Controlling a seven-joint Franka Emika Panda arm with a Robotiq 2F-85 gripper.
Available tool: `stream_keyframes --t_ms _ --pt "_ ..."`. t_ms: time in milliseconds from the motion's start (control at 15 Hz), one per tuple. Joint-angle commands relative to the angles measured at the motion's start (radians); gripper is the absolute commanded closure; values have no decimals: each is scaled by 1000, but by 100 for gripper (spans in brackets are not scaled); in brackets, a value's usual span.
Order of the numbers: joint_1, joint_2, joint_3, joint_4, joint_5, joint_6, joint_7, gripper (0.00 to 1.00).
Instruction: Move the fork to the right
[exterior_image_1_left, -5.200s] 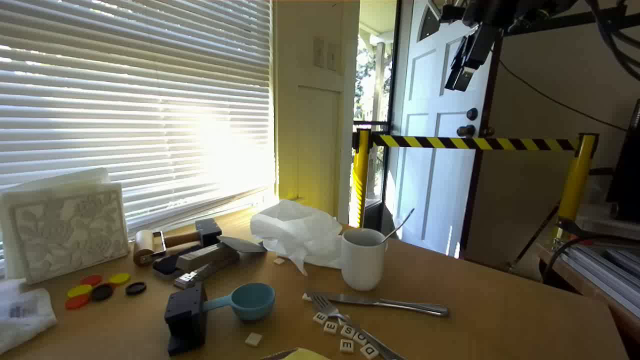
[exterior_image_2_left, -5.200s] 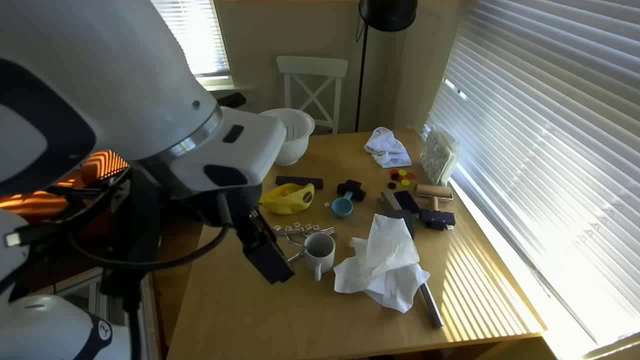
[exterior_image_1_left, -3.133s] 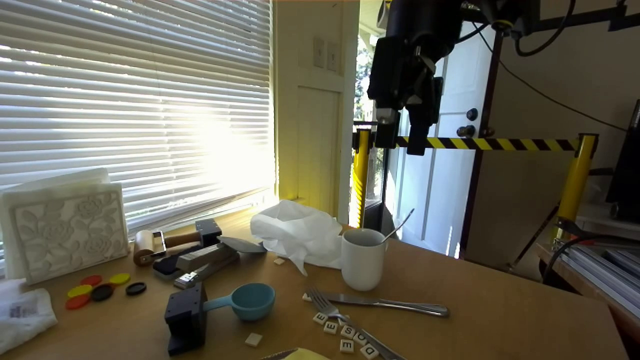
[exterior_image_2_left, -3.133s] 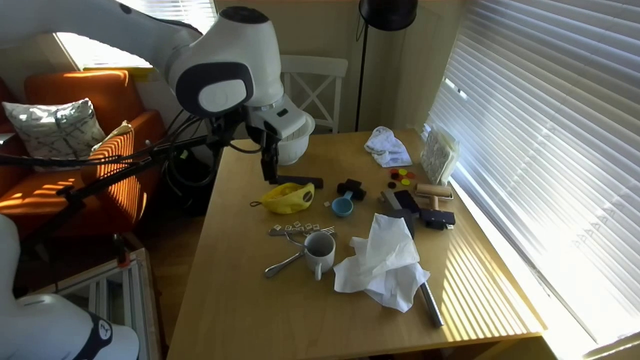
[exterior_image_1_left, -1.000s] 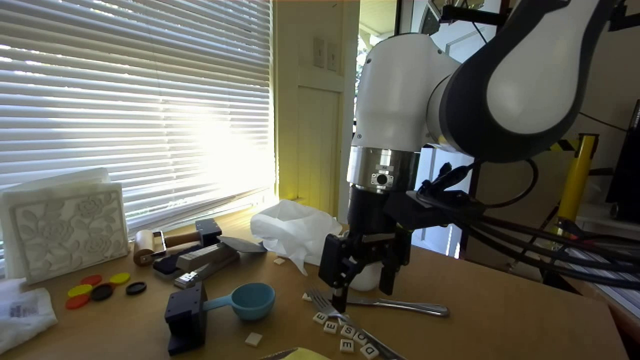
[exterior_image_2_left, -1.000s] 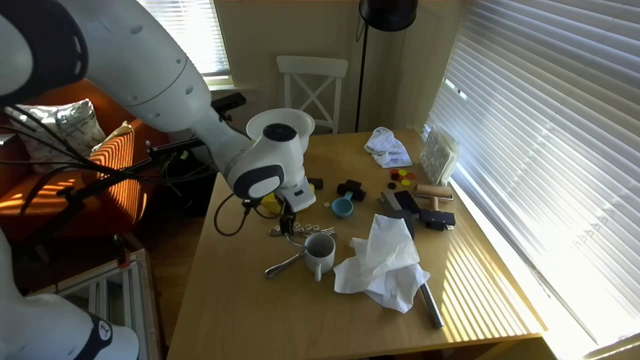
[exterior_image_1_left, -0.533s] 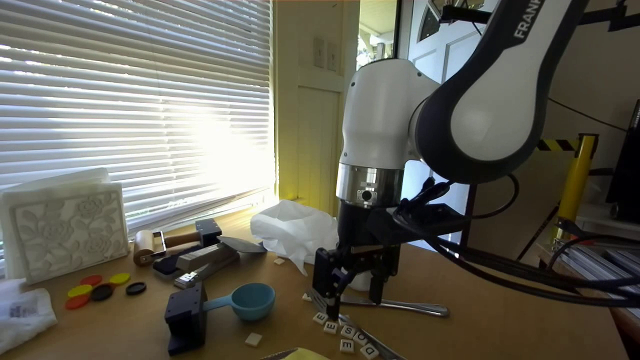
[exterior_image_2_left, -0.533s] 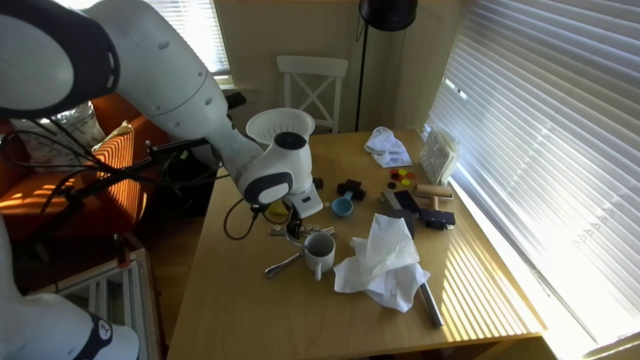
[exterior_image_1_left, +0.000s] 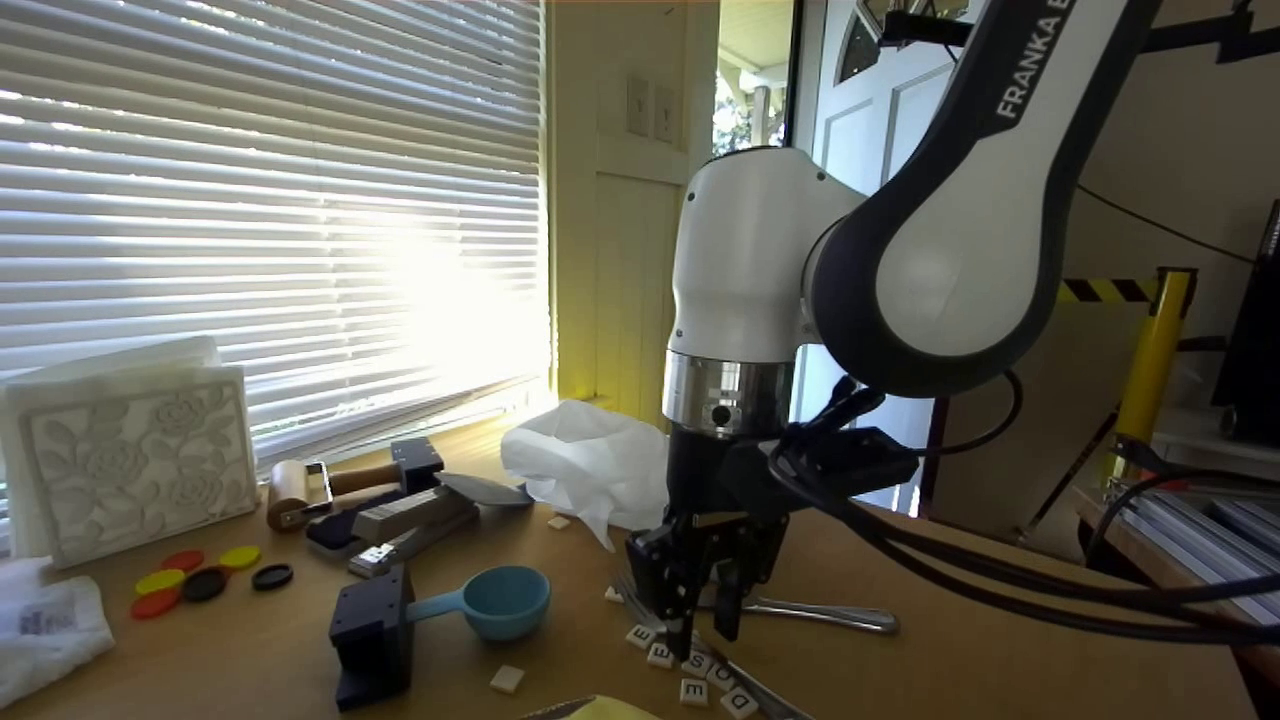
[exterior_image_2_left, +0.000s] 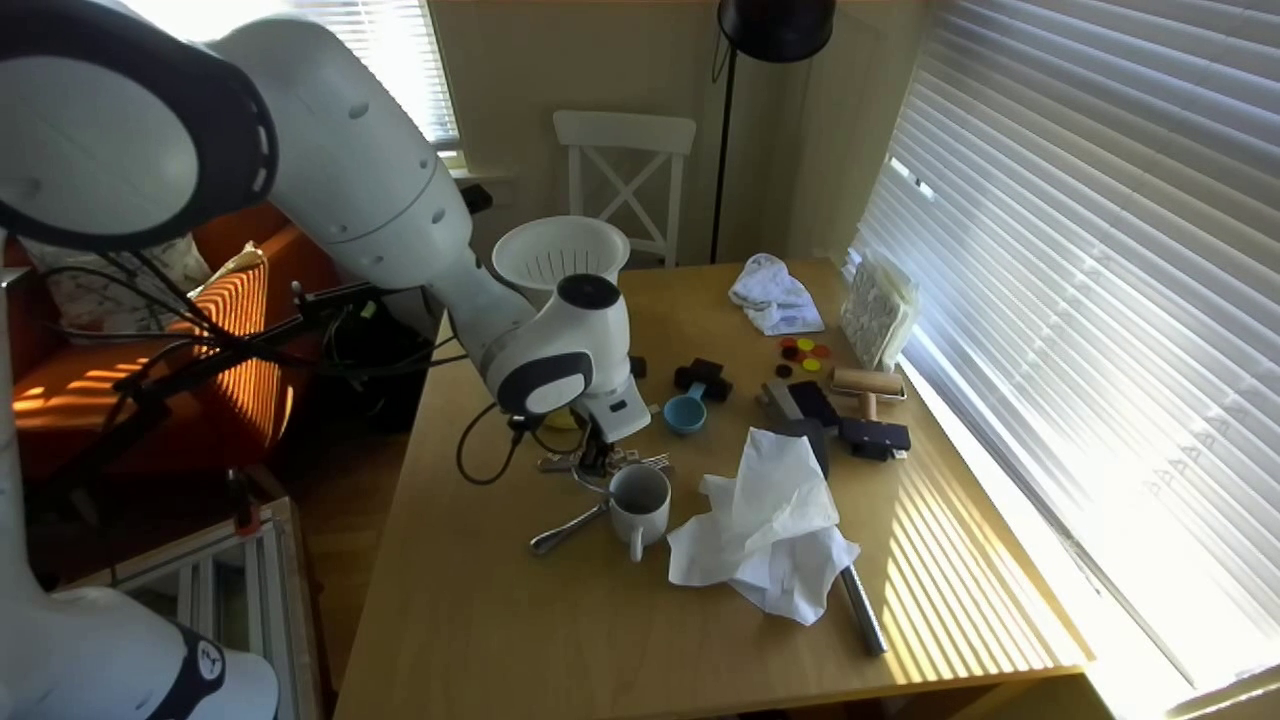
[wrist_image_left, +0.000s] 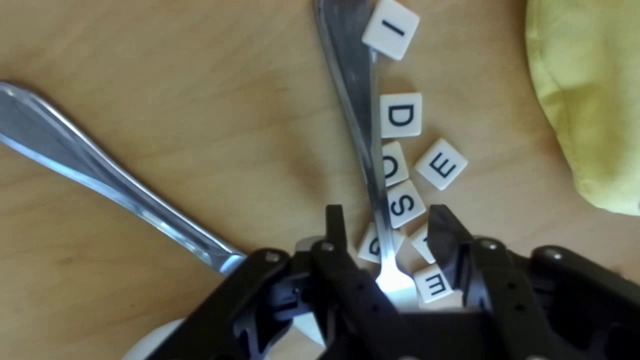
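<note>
The slim silver fork (wrist_image_left: 361, 135) lies on the table across several letter tiles (wrist_image_left: 400, 115), its handle pointing away in the wrist view. My gripper (wrist_image_left: 386, 220) straddles its neck from above. The jaws are partly open, with a visible gap between the fork and each of the two fingers (wrist_image_left: 336, 225). The fork's tines are hidden behind the gripper body in the wrist view. In an exterior view the gripper (exterior_image_1_left: 704, 634) is low over the tiles, and the fork's handle (exterior_image_1_left: 752, 686) runs toward the near edge; in another, the tines (exterior_image_2_left: 657, 462) show behind the mug.
A knife (exterior_image_1_left: 830, 612) lies beside the fork. The white mug (exterior_image_2_left: 640, 530), with a spoon in it, stands close to the gripper. A yellow cloth pouch (wrist_image_left: 590, 110), a blue scoop (exterior_image_1_left: 505, 605) and crumpled white paper (exterior_image_2_left: 760, 540) are around it.
The arm has come down over the fork and moved well across toward the tiles. The fingers have drawn closer together around the fork's neck. The fork has not visibly moved.
</note>
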Motion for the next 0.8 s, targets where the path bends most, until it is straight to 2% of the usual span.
stream_keyframes --t_ms 0,267,333,467,600,667,733 --pt "14 26 -11 33 16 -9 -11 54" --pt "18 30 -15 37 15 -10 -10 64" --pt "19 30 -17 37 14 -10 -9 70" --pt "18 32 -17 38 14 -13 -9 72" --pt "17 34 -16 38 15 -13 -10 82" --pt "16 34 -15 38 16 -14 -12 94" --pt "16 34 -14 38 16 -15 -12 96"
